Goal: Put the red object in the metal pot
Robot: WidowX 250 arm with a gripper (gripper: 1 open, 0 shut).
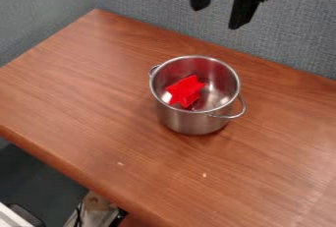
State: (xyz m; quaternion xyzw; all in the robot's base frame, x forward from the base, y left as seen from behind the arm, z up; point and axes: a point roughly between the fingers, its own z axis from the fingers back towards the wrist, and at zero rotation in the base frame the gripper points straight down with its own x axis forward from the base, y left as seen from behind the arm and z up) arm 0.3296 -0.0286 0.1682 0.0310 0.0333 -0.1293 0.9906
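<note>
The red object (184, 90) lies inside the metal pot (197, 113), leaning against its inner wall. The shiny pot stands upright near the middle of the wooden table (79, 84), a small loop handle on its right side. My black gripper (221, 5) hangs well above and behind the pot, at the top edge of the view. Its two fingers stand apart, open, with nothing between them.
A grey wall runs behind the table. The table's front edge drops off at the lower left, where the floor and some clutter (92, 211) show below.
</note>
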